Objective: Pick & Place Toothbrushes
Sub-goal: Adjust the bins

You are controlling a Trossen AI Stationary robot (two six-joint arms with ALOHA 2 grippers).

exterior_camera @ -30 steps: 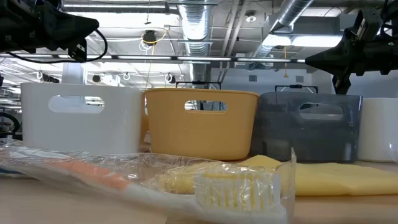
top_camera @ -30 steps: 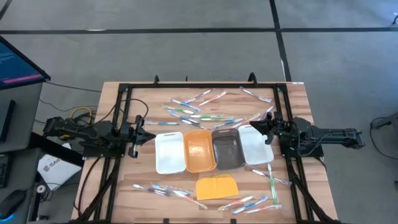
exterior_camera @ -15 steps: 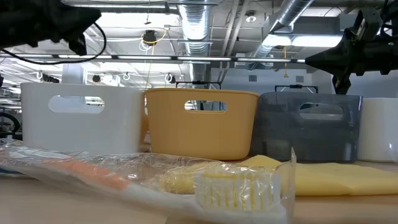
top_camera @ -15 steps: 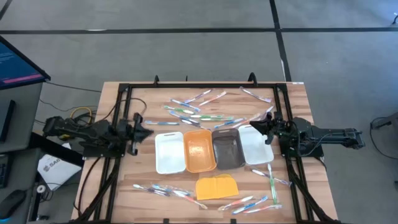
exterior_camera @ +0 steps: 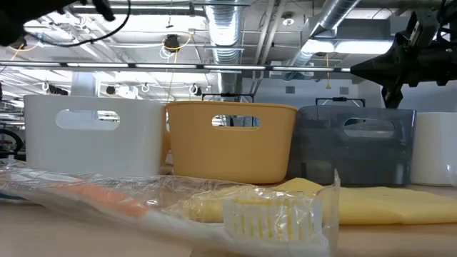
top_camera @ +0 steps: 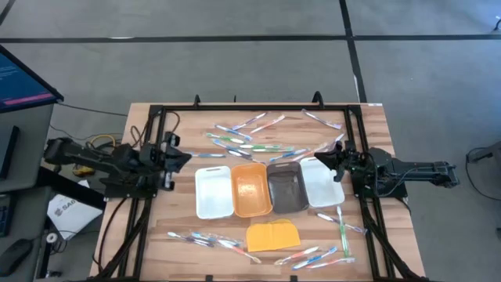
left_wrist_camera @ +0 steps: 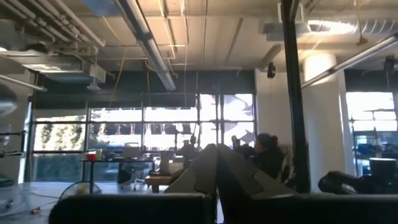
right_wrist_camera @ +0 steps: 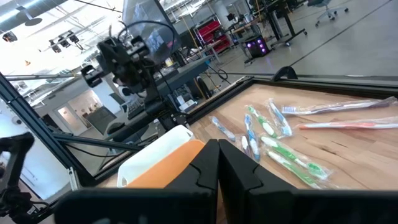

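Observation:
Wrapped toothbrushes lie flat on the wooden table in loose groups: at the far middle (top_camera: 252, 138), near left (top_camera: 205, 240), near right (top_camera: 321, 255) and by the right arm (top_camera: 344, 222). One wrapped toothbrush (exterior_camera: 214, 203) lies close in the low view. My left gripper (top_camera: 185, 157) (left_wrist_camera: 216, 169) is shut and holds nothing. It hangs left of the white tray (top_camera: 213, 191) and points up into the room. My right gripper (top_camera: 319, 160) (right_wrist_camera: 217, 163) is also shut with nothing in it. It sits level beside the right white tray (top_camera: 321, 182), facing the far toothbrushes (right_wrist_camera: 280, 144).
Four trays stand in a row mid-table: white, orange (top_camera: 251, 189), grey (top_camera: 287, 186), white. A yellow pad (top_camera: 273, 235) lies in front of them. A black frame (top_camera: 235, 108) borders the table. A person (left_wrist_camera: 267, 155) sits far off in the room.
My left gripper has risen and tipped its fingers upward. In the low view it has climbed almost out of the picture's top left. It stays shut. No toothbrush has moved.

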